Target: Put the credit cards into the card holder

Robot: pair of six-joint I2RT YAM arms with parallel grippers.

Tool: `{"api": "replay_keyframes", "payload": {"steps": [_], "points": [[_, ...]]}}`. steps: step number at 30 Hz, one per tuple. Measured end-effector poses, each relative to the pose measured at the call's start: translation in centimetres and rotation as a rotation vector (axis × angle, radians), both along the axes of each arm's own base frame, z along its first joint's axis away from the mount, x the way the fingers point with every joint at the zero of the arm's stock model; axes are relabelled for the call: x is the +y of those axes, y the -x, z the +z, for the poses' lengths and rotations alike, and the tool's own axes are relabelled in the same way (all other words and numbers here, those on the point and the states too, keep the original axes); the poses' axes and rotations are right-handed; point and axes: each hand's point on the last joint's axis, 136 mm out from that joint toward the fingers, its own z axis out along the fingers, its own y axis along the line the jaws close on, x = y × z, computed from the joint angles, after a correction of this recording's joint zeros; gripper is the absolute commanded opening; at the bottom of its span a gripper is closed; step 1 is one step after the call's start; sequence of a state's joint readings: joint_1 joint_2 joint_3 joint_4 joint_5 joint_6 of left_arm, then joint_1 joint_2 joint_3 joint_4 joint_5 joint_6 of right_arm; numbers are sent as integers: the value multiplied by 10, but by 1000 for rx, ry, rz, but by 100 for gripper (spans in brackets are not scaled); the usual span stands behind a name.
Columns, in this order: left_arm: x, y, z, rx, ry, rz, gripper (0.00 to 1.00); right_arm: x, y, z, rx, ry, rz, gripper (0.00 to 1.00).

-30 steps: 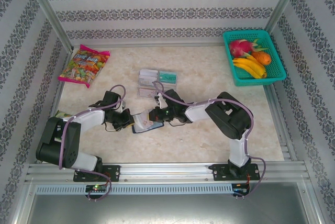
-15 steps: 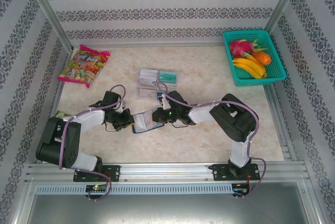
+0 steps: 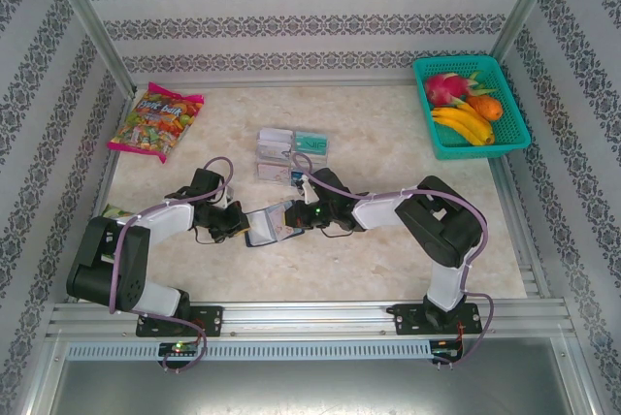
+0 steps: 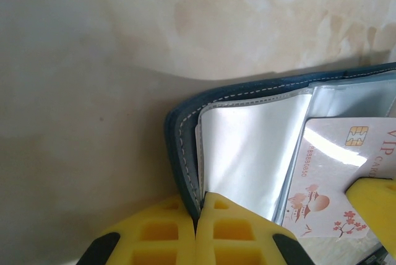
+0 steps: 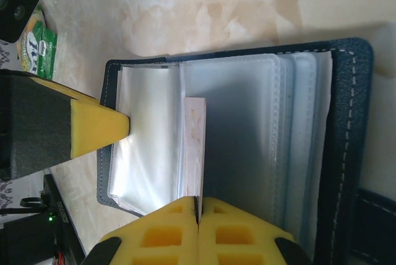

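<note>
Two arms (image 3: 165, 213) (image 3: 388, 207) folded low, converging mid-table: left claw (image 4: 197, 209) pinches card holder (image 4: 179, 122) edge, right claw (image 5: 198, 209) pinches credit card (image 5: 193, 147).

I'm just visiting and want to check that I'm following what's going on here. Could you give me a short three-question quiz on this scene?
1. True or false: the left gripper is clamped on the card holder's edge.
2. What does the right gripper hold? A spoon, B credit card, C key.
3. What colour is the fruit basket?
Key: 1 true; 2 B; 3 teal.
</note>
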State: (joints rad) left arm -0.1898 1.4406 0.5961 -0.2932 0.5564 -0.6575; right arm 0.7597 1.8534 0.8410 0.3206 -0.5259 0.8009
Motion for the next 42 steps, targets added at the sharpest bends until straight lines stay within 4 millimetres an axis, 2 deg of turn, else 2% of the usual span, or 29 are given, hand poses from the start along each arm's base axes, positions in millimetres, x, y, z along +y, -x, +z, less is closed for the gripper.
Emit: {"api": "replay_keyframes", "payload": {"steps": [6,24,42], "points": [[1,0,0,2,-4,1,0,9,-1,-1,1,-4,14,0],[1,0,0,3,-4,1,0,18,-7,-3,-3,-6,40,0],[1,0,0,2,-7,2,0,27,-1,-2,-22,-3,53,0]]}}
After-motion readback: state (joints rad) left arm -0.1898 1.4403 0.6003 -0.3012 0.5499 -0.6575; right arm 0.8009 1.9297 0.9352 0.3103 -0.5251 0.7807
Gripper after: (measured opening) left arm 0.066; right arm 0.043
